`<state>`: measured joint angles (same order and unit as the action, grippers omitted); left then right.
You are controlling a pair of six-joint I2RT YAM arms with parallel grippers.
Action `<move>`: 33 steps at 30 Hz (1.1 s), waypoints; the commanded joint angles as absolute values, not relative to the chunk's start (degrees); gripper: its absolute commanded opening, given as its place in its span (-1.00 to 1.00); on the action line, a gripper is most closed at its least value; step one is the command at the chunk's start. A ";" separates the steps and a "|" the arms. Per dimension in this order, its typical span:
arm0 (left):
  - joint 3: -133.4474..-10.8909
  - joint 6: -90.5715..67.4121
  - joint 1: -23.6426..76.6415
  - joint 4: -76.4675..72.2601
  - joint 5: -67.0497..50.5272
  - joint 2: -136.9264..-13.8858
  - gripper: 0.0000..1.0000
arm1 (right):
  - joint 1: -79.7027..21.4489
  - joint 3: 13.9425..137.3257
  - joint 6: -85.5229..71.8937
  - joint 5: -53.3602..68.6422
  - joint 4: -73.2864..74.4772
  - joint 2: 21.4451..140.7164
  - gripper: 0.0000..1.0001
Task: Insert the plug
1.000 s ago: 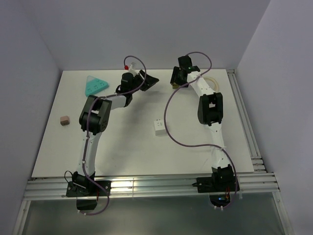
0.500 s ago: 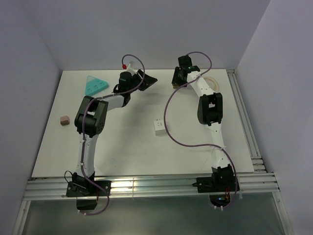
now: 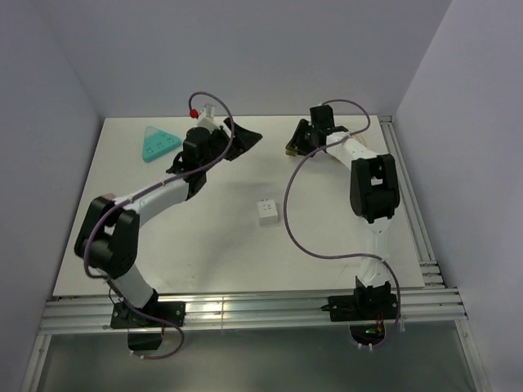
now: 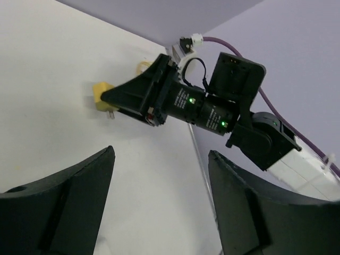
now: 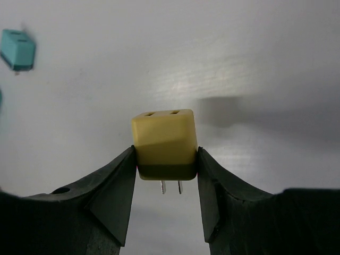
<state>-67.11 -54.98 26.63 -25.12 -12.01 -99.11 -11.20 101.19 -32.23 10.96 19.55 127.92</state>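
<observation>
Handling: judging yellow plug (image 5: 164, 133) rigid, light, smooth; clamping flat sides in right gripper (image 5: 165, 158), leaving prongs (image 5: 162, 187) free. Holding left gripper (image 4: 160, 155) apart, empty.

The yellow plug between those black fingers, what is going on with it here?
The right gripper is shut on a small yellow plug with two metal prongs, at the far side of the white table. The left gripper is open and empty, and it points toward the right one. The white square socket block lies in the middle of the table, apart from both arms, so the plug is not yet inserted.
</observation>
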 commanded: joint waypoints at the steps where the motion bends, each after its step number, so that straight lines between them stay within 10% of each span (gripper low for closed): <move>1: -59.61 -51.86 30.49 -26.18 -6.42 -90.63 0.56 | -10.90 92.84 -37.70 16.16 10.56 115.95 -1.00; 11: -48.27 -41.75 47.52 -24.96 10.07 -75.17 0.56 | -16.42 48.36 -60.28 23.04 -13.43 78.60 -1.00; 23: -39.20 -36.57 63.36 -32.16 24.52 -66.09 0.19 | -26.01 37.44 -71.89 9.94 -2.39 49.67 -1.00; 33: -43.24 -33.22 70.05 -32.78 30.50 -70.93 0.62 | -31.72 35.86 -74.09 4.40 -0.53 42.63 -1.00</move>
